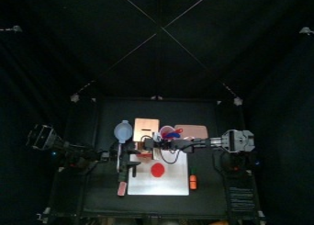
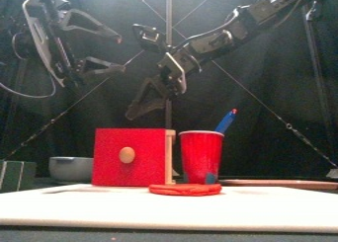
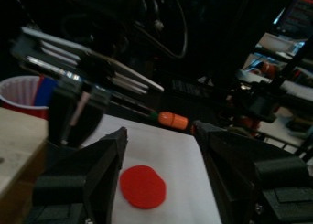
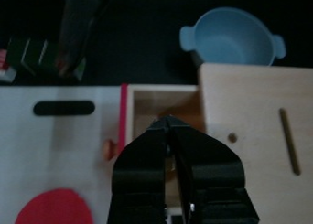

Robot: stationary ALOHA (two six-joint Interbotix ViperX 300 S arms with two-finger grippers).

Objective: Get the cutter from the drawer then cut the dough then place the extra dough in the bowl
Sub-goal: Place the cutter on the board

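Right gripper, jaws pressed together, hung over the open drawer of the box, hiding its contents. Left of the box, the bowl sat empty. Dough lay before the box, near the wide-spread left gripper.

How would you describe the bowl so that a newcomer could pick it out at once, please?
Find the pale wooden box behind the white cutting board. The bowl sits beside the box, on the robot's left. It alone is blue-grey, round and open, with two small handles; the nearby red cup is taller.
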